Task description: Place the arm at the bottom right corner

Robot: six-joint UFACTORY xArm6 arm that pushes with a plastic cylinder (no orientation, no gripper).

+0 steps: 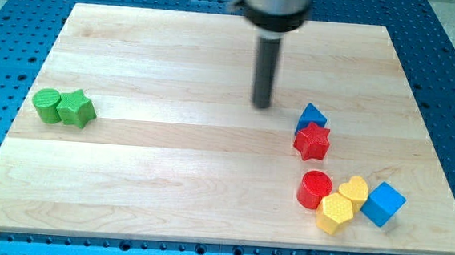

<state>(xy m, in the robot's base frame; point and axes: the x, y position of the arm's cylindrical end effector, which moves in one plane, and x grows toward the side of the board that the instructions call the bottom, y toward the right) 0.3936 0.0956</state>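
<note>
My tip (pixel 262 106) rests on the wooden board (pixel 169 164), right of its centre, at the end of a dark rod that comes down from the view's top. It is just left of and slightly above the blue triangular block (pixel 311 116), with a gap between them. A red star block (pixel 312 141) touches the blue triangle from below. Toward the bottom right lie a red cylinder (pixel 314 189), a yellow hexagonal block (pixel 335 213), a yellow heart-like block (pixel 354 189) and a blue cube (pixel 383 204), packed together.
A green cylinder (pixel 47 104) and a green star block (pixel 76 108) touch each other at the board's left side. A blue perforated table (pixel 454 95) surrounds the board.
</note>
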